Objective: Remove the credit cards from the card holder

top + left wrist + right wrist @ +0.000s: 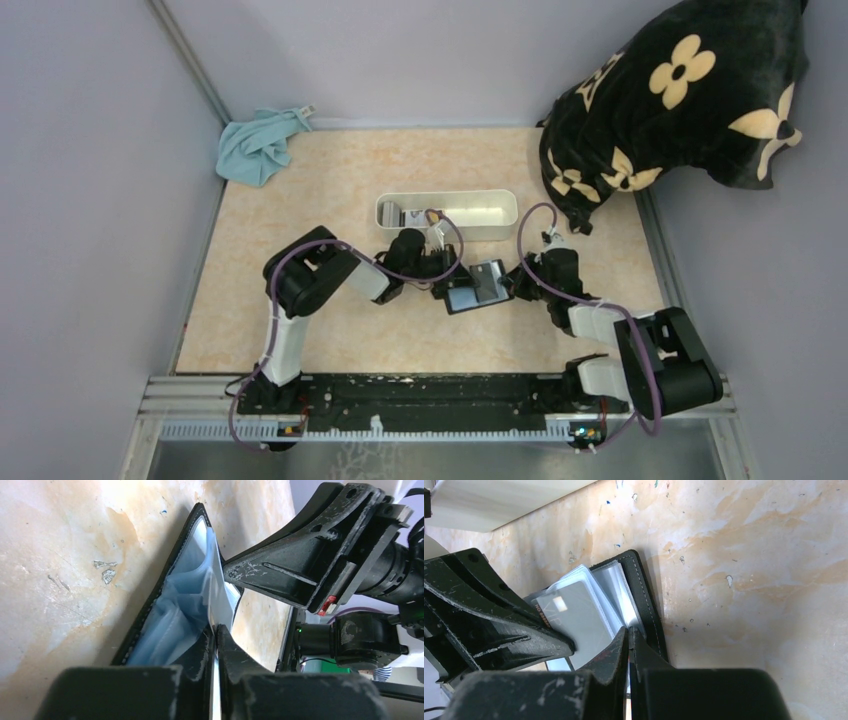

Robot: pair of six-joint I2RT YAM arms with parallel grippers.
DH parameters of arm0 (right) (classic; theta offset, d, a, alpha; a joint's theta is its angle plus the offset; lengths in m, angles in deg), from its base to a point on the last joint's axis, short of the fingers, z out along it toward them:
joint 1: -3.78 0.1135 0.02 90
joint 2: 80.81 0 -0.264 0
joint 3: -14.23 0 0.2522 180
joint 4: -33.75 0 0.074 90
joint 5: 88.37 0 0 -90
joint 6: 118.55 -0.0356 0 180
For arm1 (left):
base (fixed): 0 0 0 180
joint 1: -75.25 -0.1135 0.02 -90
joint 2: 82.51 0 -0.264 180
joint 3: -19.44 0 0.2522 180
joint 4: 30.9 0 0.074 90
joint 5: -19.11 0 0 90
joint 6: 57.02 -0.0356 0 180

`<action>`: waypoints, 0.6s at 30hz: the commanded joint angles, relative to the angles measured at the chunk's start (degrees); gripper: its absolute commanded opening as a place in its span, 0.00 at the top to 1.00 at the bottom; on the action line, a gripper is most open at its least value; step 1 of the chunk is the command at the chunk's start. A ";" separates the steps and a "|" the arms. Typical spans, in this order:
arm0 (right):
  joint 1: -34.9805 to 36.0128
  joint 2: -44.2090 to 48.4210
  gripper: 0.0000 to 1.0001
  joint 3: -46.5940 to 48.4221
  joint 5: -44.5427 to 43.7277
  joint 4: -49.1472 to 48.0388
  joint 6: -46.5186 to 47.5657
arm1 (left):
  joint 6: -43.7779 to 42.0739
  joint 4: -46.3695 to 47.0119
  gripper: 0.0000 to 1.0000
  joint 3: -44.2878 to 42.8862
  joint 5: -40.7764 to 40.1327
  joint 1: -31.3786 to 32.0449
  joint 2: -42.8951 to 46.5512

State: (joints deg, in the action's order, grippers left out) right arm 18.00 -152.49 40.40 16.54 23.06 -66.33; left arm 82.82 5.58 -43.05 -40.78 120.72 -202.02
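Note:
The black card holder (482, 284) lies open mid-table between both grippers. My left gripper (444, 288) is shut on one of the holder's thin blue-grey sleeves (175, 615); its jaws (217, 629) pinch the sleeve's edge. In the right wrist view a grey card (579, 617) shows printed lettering, with the left fingers (494, 630) on it. My right gripper (513, 285) is shut (629, 631) on the inner edge of the card holder (650, 597). The right fingers (295, 572) show in the left wrist view.
A white oblong tray (470, 203) stands just behind the grippers, with a small flat item at its left end. A teal cloth (258, 146) lies at the back left. A black flowered cushion (680, 100) fills the back right corner.

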 commanded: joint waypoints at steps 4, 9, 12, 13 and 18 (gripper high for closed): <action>0.90 -1.59 1.00 0.04 0.82 2.09 0.07 | 3.63 0.51 1.00 4.10 4.05 -1.87 -0.13; 0.88 0.43 1.00 0.93 1.18 4.06 0.94 | 2.78 -0.51 1.00 3.21 9.37 -4.23 -0.35; 0.89 2.68 1.00 1.71 0.65 6.54 1.77 | 0.18 -6.25 1.00 -0.20 14.61 -6.11 -1.63; 0.89 3.36 1.00 1.90 0.35 7.26 1.95 | -1.28 -9.87 1.00 -2.60 16.13 -6.52 -2.10; 0.87 3.83 1.00 2.62 -0.56 8.93 2.45 | -7.82 -21.19 0.96 -6.61 18.93 -8.18 -2.17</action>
State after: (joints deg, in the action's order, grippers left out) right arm 18.31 -149.34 40.62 17.33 28.66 -65.63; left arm 79.28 -1.79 -47.86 -26.11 114.34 -202.63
